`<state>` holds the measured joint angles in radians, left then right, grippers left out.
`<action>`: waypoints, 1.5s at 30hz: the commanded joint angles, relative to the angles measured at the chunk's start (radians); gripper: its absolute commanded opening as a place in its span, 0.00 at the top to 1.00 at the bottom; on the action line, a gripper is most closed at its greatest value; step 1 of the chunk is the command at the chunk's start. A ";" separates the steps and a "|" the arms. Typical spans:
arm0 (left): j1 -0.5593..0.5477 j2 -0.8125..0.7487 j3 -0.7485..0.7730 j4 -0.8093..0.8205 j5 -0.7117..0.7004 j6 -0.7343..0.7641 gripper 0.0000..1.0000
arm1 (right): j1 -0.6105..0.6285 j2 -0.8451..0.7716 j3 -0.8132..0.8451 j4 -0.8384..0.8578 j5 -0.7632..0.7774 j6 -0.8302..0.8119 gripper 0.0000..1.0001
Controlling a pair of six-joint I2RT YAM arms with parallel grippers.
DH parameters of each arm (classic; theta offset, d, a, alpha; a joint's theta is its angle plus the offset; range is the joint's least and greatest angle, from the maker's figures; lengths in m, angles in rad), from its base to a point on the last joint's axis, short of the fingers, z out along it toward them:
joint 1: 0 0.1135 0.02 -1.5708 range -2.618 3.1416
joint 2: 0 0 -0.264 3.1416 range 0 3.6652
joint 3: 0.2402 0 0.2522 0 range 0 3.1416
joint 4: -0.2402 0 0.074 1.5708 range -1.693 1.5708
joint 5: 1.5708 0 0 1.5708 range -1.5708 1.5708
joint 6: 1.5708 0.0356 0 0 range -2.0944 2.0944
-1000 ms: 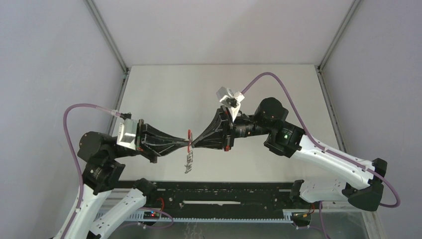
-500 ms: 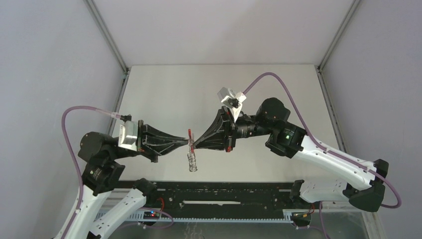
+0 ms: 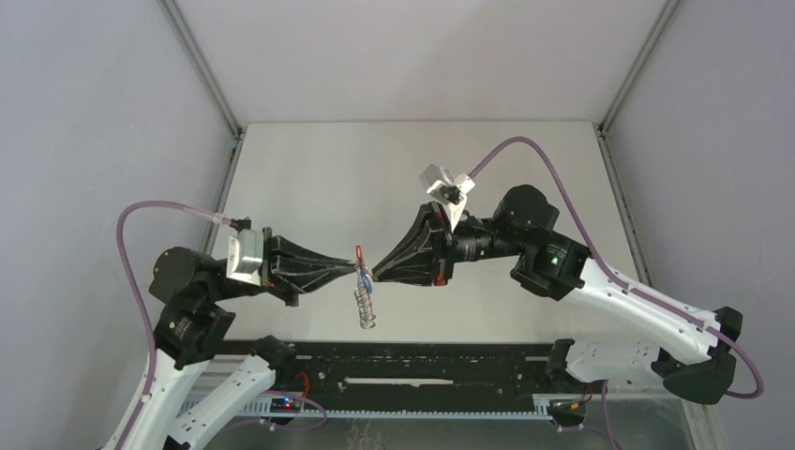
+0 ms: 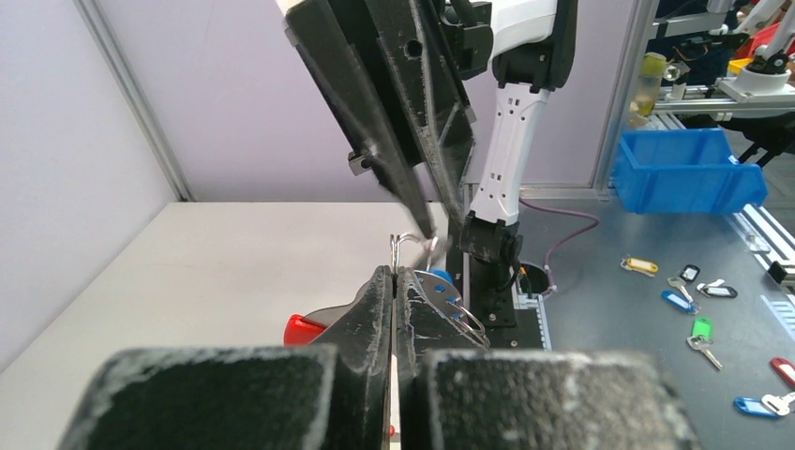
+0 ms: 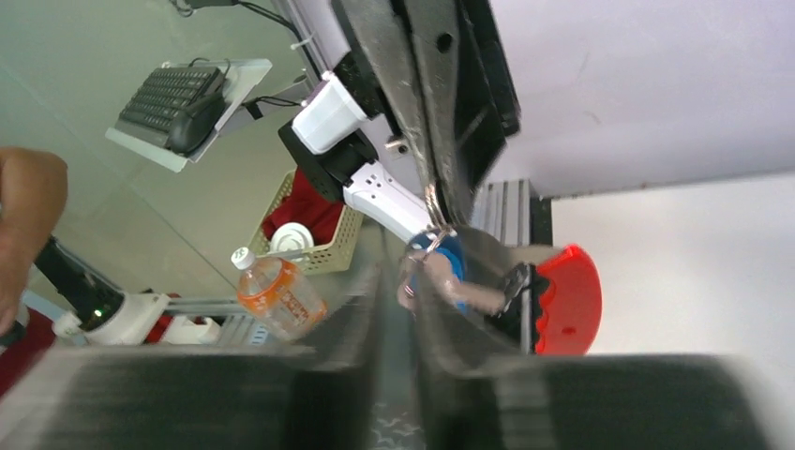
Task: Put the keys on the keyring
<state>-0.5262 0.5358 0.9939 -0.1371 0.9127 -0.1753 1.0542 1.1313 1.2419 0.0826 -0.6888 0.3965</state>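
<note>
Left arm (image 3: pixel 178 277) bends in from left, forearm pointing toward middle. Left gripper (image 3: pixel 353 270) aims right; its fingers (image 4: pixel 375 305) pressed flat together, no gap at tips. Right arm (image 3: pixel 637 302) stretches in from right, wrist rolled, camera on top. Right gripper (image 3: pixel 375 274) aims left, nose to nose with my left one, tips just beside each other. Thin slit between right fingers (image 5: pixel 361 314), blurred in wrist view.
</note>
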 commanded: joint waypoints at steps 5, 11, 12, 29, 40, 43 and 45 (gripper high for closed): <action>-0.001 0.008 0.030 -0.020 -0.171 0.073 1.00 | -0.010 -0.079 0.001 -0.262 0.311 -0.195 0.31; -0.001 0.016 0.034 0.002 -0.242 0.082 1.00 | 0.153 -0.072 -0.035 -0.320 0.503 -0.375 0.16; -0.001 0.016 0.035 0.006 -0.249 0.082 1.00 | 0.171 -0.061 -0.042 -0.320 0.522 -0.384 0.11; -0.001 0.002 0.019 0.009 -0.343 0.102 1.00 | 0.341 0.144 -0.063 -0.008 1.163 -0.391 0.51; -0.001 0.014 0.027 -0.118 -0.339 0.267 0.04 | 0.153 0.100 -0.063 -0.132 0.708 0.021 1.00; -0.001 -0.007 0.068 -0.241 -0.318 0.466 0.00 | 0.051 0.108 -0.062 -0.129 0.524 0.171 1.00; -0.001 -0.037 0.074 -0.318 -0.294 0.582 0.00 | -0.005 0.110 -0.062 -0.115 0.444 0.244 1.00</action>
<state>-0.5262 0.5404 1.0042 -0.2993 0.5808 0.1318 1.1404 1.2659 1.1702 -0.0654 0.0113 0.3969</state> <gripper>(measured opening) 0.997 0.341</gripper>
